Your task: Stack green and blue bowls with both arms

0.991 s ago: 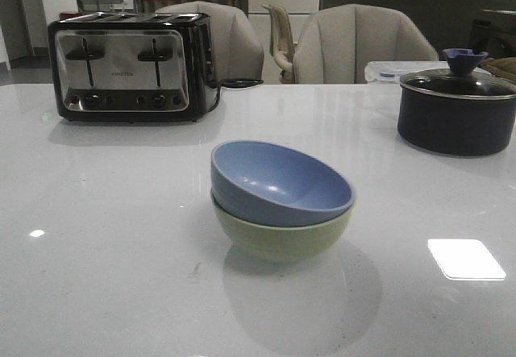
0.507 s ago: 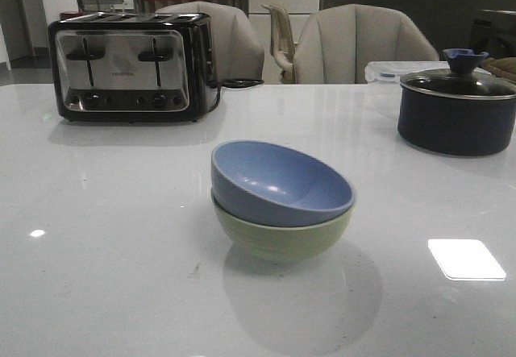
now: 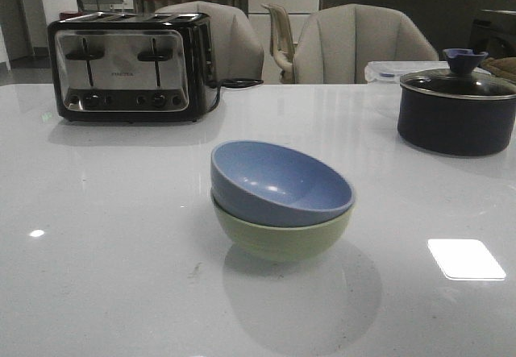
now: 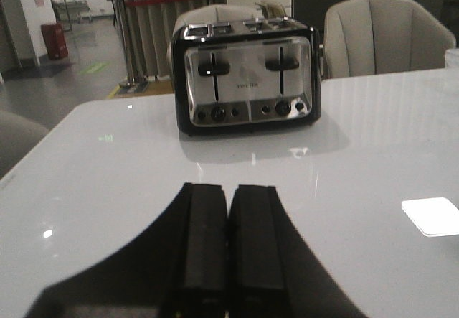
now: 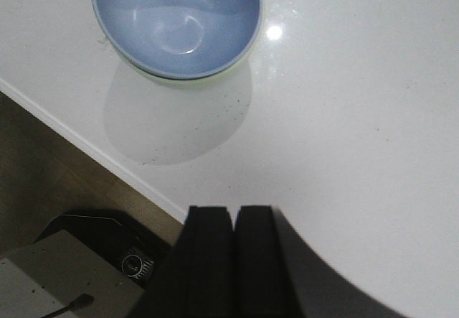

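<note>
The dusty blue bowl point(image 3: 282, 181) sits nested inside the pale green bowl point(image 3: 284, 239) at the middle of the white table point(image 3: 105, 212). The stack also shows in the right wrist view, the blue bowl point(image 5: 176, 20) with a thin edge of the green bowl point(image 5: 240, 62) under it. No gripper shows in the front view. My left gripper point(image 4: 229, 189) is shut and empty, held above the table and facing the toaster. My right gripper point(image 5: 233, 209) is shut and empty, apart from the bowls, near the table's front edge.
A black and steel toaster point(image 3: 129, 67) stands at the back left, also in the left wrist view point(image 4: 246, 77). A dark navy lidded pot point(image 3: 456, 107) stands at the back right. Chairs point(image 3: 363, 44) stand behind the table. The table's edge point(image 5: 93, 149) runs near my right gripper.
</note>
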Motion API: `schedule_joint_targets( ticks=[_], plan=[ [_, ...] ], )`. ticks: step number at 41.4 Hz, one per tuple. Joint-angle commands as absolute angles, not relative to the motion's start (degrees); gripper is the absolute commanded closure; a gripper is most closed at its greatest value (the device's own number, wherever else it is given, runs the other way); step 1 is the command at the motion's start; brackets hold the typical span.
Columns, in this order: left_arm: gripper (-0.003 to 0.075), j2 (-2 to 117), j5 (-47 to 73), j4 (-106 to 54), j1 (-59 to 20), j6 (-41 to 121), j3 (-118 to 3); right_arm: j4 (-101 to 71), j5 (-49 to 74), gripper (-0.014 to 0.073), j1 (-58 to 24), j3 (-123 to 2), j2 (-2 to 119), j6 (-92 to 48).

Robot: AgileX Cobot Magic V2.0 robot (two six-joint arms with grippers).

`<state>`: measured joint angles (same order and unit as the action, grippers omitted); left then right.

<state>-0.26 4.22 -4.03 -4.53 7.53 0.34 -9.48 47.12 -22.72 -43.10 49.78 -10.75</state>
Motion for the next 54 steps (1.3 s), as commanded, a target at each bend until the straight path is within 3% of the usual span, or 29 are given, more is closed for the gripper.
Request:
schedule_joint_targets(
  ticks=[1, 45, 54],
  plan=[
    [0.0618, -1.5, -3.8, -4.6, -4.4, 7.3, 1.5, -9.7, 44.3, 0.0559, -22.7, -44.5, 49.4, -11.3],
    [0.0618, -1.4, -5.5, -4.6, -4.1, 7.3, 1.5, -9.7, 44.0, 0.0559, -22.7, -44.0, 48.6, -11.3],
    [0.0618, -1.4, -5.5, -4.6, -4.3, 7.3, 1.5, -9.5, 38.4, 0.0559, -13.5, -37.4, 36.7, -11.4]
  ],
)
